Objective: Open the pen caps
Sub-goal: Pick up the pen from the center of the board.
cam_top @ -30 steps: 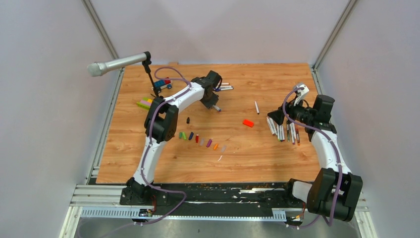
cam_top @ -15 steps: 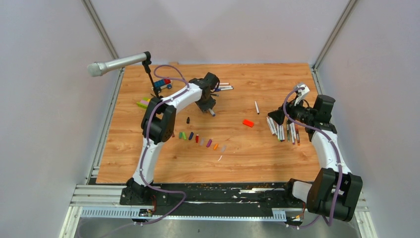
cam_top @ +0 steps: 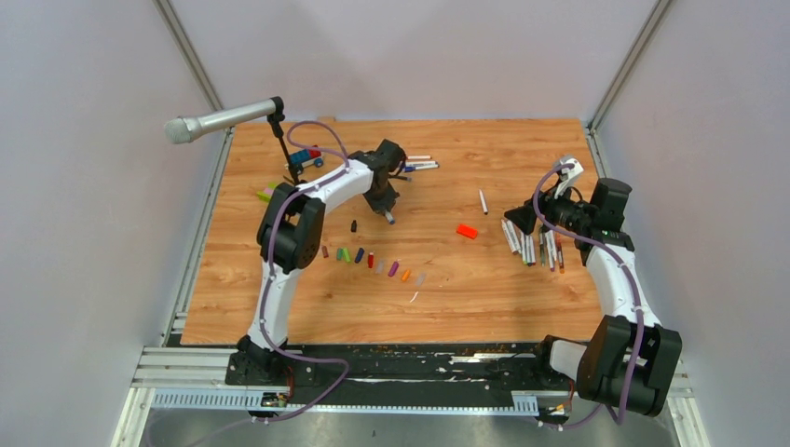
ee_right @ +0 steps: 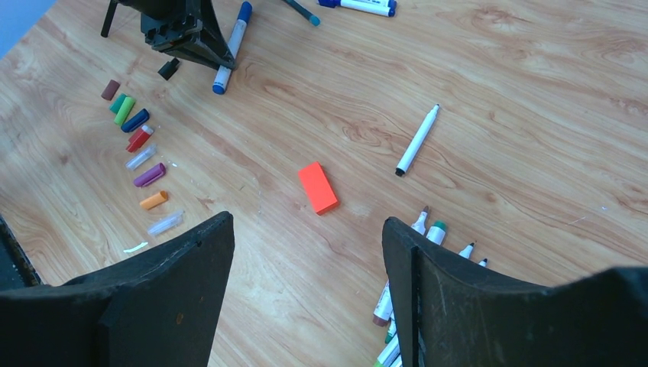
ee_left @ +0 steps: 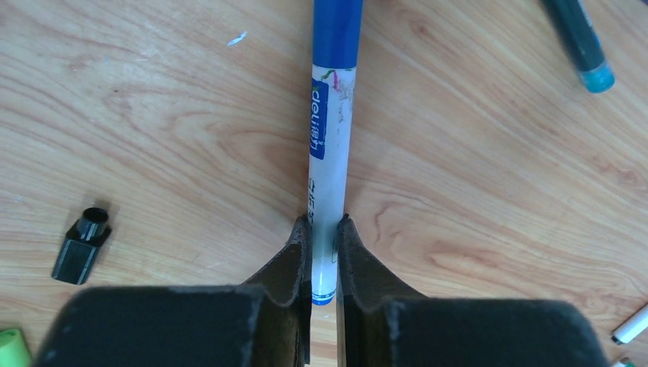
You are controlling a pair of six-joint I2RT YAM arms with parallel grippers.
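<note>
Left wrist view: the pen [ee_left: 330, 153] is pinched by its tail in the left gripper [ee_left: 325, 252], blue cap [ee_left: 337, 30] straight ahead; right gripper [ee_right: 306, 225] is spread wide.

We log:
- blue pen [ee_left: 328, 153]: cap end cut by top edge, tail visible between the left gripper [ee_left: 324, 227] fingers.
- green cap [ee_left: 8, 345]: mostly off-frame at the corner.
- pens [ee_right: 382, 310]: partly behind the right gripper [ee_right: 306, 222].

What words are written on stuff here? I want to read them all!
"deli": white letters on the blue label of the pen gripped by the left end effector.
The mark after "deli" and the grey print lower on the barrel are too blurred to read.
Nothing else shows readable writing.
</note>
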